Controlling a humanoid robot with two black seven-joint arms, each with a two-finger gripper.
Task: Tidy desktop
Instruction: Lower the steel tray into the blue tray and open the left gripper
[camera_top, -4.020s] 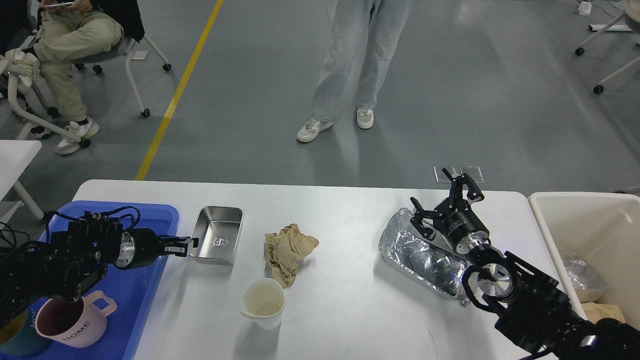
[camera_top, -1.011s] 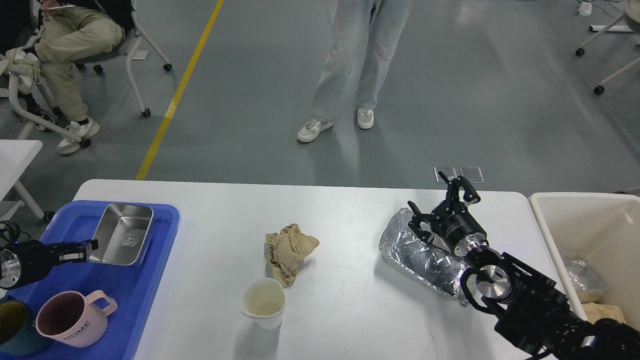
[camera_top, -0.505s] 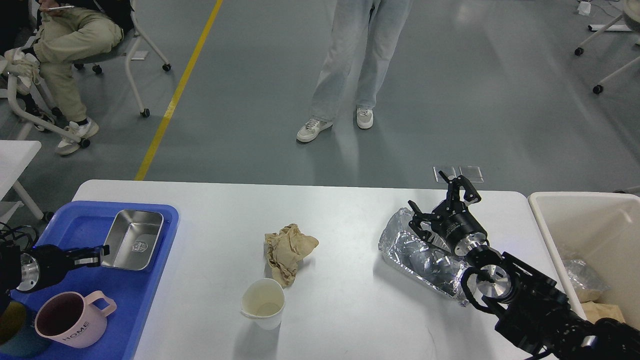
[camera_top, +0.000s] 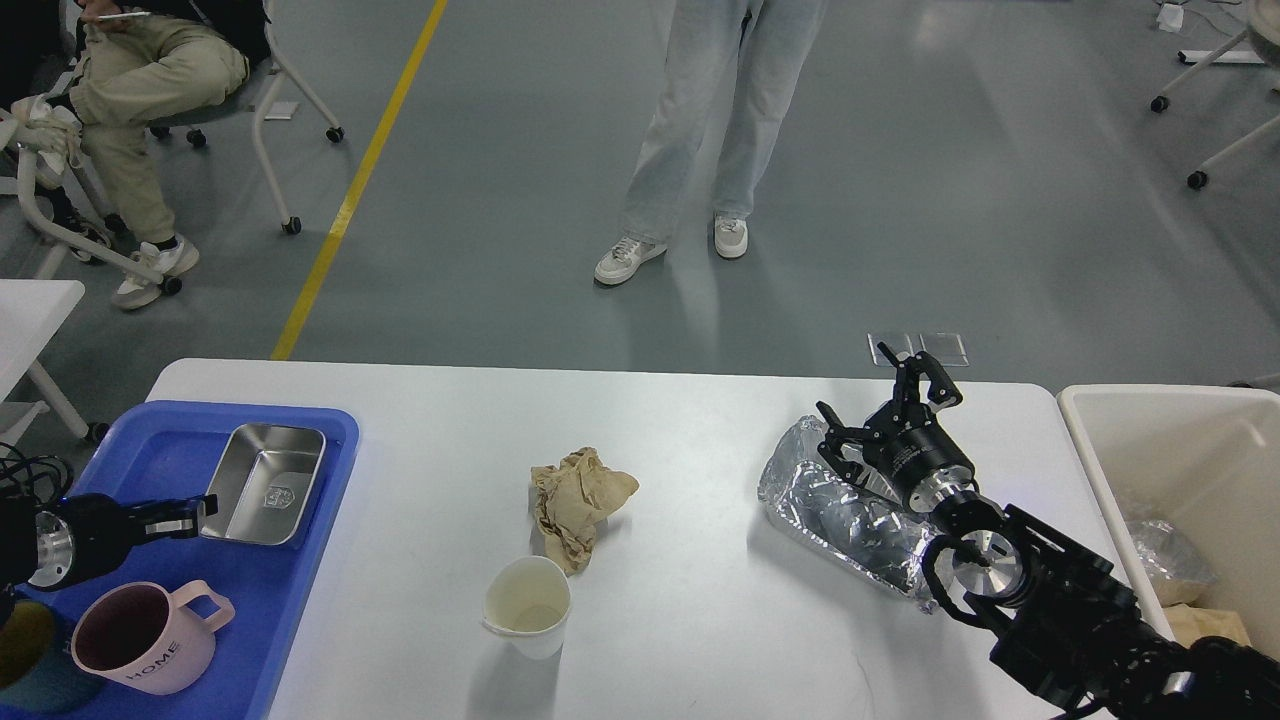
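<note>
The white desktop (camera_top: 700, 450) carries a crumpled brown paper (camera_top: 578, 500), an empty white paper cup (camera_top: 527, 605) and a crinkled silver foil bag (camera_top: 850, 515). A steel tray (camera_top: 265, 485) lies in the blue plastic tray (camera_top: 290, 610) at the left. My left gripper (camera_top: 190, 516) is at the steel tray's near left rim; its fingers are too small to tell apart. My right gripper (camera_top: 882, 397) is open and empty, its fingers spread just above the far end of the foil bag.
A pink mug (camera_top: 140, 650) and a dark teal object (camera_top: 25, 665) sit at the near end of the blue tray. A cream-white bin (camera_top: 1180, 450) with rubbish in it stands at the right. A person (camera_top: 700, 130) stands beyond the table; another sits at the far left.
My left gripper carried the steel tray from the desktop leftward into the blue tray, where it now lies flat. My right gripper has barely moved.
</note>
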